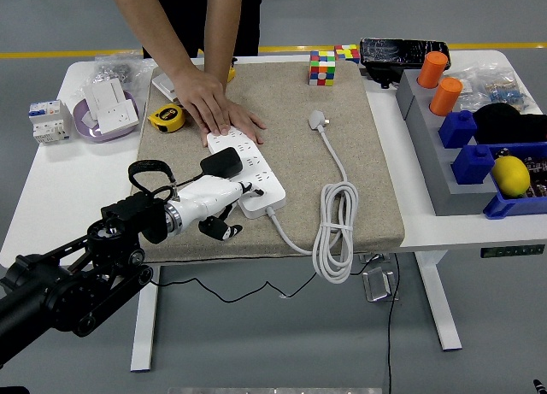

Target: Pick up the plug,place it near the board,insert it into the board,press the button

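Button-press step, we judged: left hand (224,199), fingers curled and empty, lay on the power strip (248,170); next needed one fingertip on its switch.

Person (192,18) cut off at top edge, only forearms and torso showing. Person's hand (215,108) hides far end of power strip (252,176). Left hand (214,202) fingertips over strip's near edge, contact unclear. Left arm cropped at lower-left corner.

White board (249,172), black plug (220,163), beige mat (342,138).
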Controlling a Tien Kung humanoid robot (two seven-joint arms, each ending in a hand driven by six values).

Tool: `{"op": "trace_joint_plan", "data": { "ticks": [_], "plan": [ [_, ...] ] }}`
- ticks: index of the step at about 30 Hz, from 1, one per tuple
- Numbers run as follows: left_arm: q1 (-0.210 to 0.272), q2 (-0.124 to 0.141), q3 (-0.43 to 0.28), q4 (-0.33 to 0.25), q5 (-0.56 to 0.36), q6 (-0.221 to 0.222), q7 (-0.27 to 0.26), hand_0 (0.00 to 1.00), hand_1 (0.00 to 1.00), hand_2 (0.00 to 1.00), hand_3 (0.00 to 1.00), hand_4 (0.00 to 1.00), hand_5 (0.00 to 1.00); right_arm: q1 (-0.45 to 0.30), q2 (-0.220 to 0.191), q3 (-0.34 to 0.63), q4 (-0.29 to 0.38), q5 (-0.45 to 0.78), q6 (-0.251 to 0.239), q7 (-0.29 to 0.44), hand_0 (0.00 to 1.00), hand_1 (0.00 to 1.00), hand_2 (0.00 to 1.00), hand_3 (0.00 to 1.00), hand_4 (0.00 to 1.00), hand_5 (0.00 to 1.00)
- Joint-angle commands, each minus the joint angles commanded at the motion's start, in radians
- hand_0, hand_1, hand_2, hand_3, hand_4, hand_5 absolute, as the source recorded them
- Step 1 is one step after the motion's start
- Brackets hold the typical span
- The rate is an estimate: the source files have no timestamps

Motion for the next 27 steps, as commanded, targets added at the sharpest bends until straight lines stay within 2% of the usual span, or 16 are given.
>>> {"op": "trace_joint_plan", "data": {
  "ticks": [27],
  "plan": [
    [-0.012,-0.001,0.015,0.024,0.002,-0.005,-0.004,0.144,0.025,0.133,0.862,0.683,0.002,0.006,0.000,0.006,0.000,0.000,-0.001,0.000,0.958,0.846,0.783,0.795,0.998,0.998]
  ]
}}
